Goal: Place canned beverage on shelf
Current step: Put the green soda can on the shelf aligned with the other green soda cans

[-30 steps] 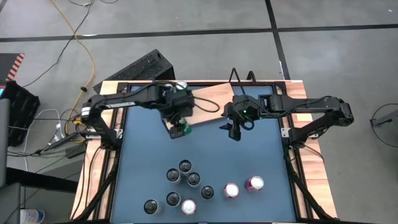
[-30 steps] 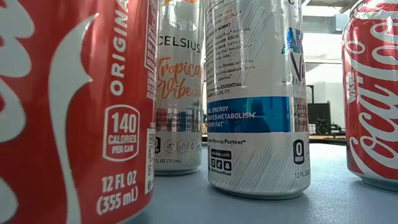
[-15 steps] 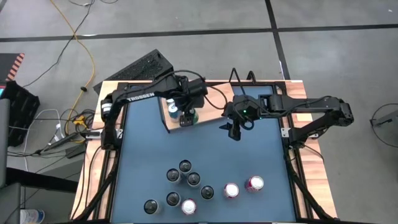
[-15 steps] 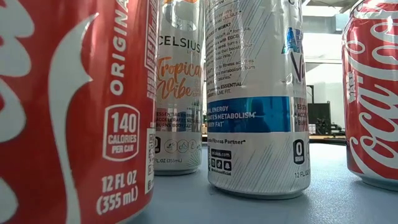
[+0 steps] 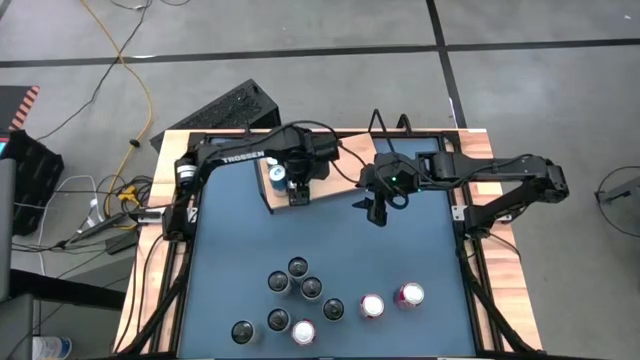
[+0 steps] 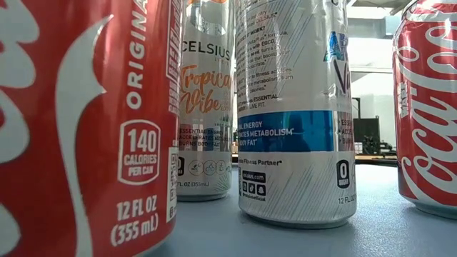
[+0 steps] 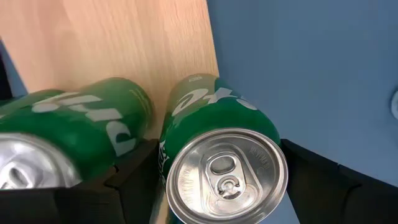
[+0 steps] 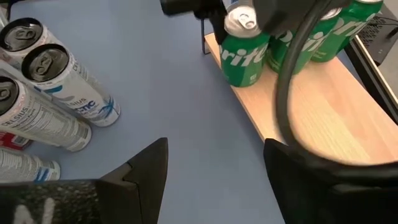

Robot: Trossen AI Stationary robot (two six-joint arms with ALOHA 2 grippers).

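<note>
Blue tabletop (image 5: 230, 240) with light-wood side borders. Grey floor (image 5: 520, 90) around it. Yellow cable (image 5: 143, 100) runs at 10 o'clock off the tabletop; black ribbed case (image 5: 225, 108) lies on the floor at 11 o'clock.

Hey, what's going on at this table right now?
The left gripper holds a green Sprite can upright at the end of the wooden shelf, beside another Sprite can already there. The right gripper waits open over the blue table. More cans stand at the near side.
</note>
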